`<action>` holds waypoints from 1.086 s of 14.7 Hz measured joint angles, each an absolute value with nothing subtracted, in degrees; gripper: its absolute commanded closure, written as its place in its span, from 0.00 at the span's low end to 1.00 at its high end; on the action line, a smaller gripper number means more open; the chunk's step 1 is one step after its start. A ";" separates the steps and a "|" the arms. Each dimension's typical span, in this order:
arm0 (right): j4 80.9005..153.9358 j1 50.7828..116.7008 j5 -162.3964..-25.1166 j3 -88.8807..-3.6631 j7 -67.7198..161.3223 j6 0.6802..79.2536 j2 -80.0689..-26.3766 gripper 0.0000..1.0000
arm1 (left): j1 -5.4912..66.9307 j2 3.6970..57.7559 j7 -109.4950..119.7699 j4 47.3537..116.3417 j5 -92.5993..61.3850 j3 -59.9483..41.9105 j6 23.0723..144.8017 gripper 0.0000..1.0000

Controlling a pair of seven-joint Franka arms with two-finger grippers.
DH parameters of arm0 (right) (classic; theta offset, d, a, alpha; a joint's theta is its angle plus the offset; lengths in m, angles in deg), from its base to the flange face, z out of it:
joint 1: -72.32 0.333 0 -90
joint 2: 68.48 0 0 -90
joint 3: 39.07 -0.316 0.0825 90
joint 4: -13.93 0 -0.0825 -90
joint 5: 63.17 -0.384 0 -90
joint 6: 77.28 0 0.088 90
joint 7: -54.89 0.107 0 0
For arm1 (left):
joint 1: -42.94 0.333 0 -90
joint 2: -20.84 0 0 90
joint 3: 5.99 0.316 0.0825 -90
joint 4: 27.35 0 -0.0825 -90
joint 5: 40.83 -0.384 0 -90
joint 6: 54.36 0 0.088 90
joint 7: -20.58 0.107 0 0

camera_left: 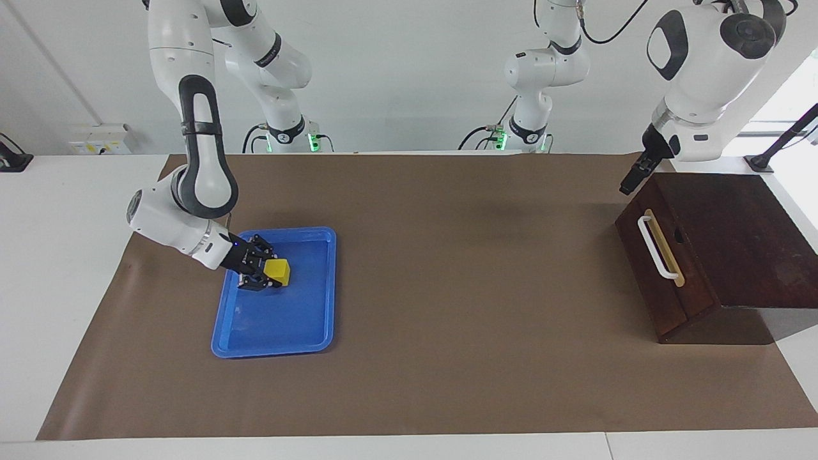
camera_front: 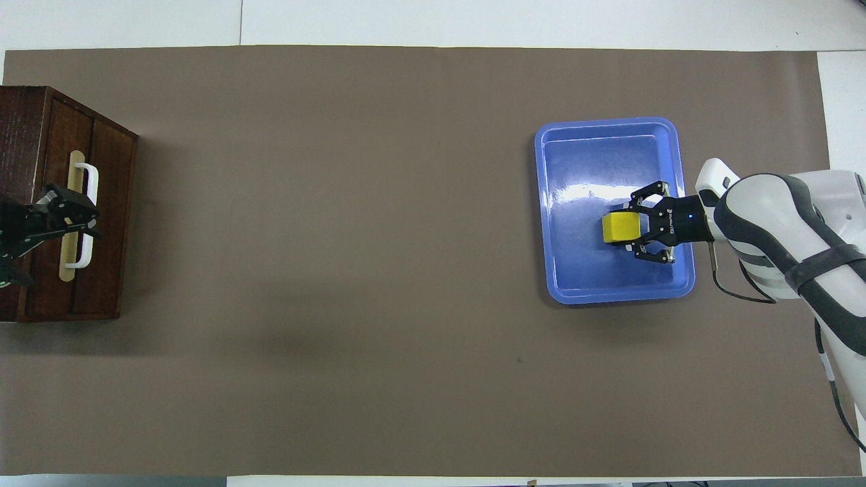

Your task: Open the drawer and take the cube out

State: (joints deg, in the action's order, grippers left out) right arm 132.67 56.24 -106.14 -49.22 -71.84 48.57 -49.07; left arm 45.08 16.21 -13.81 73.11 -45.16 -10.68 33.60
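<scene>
The drawer (camera_left: 645,281) is closed in its dark wooden box at the left arm's end of the table, with its white bar handle (camera_left: 658,249) facing the table's middle. The drawer (camera_front: 108,223) and its handle (camera_front: 88,182) also show in the overhead view. My left gripper (camera_left: 629,182) hangs in the air above the box's upper front edge; from overhead this gripper (camera_front: 74,218) covers the handle. The yellow cube (camera_left: 279,271) sits between the fingers of my right gripper (camera_left: 268,271), low over the blue tray (camera_left: 281,332). The cube (camera_front: 619,228) and right gripper (camera_front: 632,228) show overhead too.
The blue tray (camera_front: 609,159) lies flat on the brown mat (camera_left: 460,287) toward the right arm's end of the table. The wooden box (camera_left: 741,217) stands at the mat's edge at the left arm's end.
</scene>
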 measured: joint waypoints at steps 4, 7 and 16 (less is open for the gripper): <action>132.67 56.24 -106.13 -49.23 -71.86 48.59 -49.07 0.00 | 44.80 16.76 -2.67 70.64 -41.79 -10.39 31.06 0.00; 132.70 56.24 -106.09 -49.23 -71.87 48.66 -48.83 0.00 | 45.98 18.06 1.98 70.22 -41.50 -11.38 29.59 0.00; 131.34 56.53 -106.09 -49.76 -63.01 44.64 -51.82 0.00 | 47.97 22.41 11.37 61.91 -41.48 -13.98 23.46 0.00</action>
State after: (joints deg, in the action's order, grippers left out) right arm 131.34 56.53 -106.09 -49.76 -63.01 44.64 -51.82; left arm 47.97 22.41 11.37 61.91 -41.48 -13.98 23.46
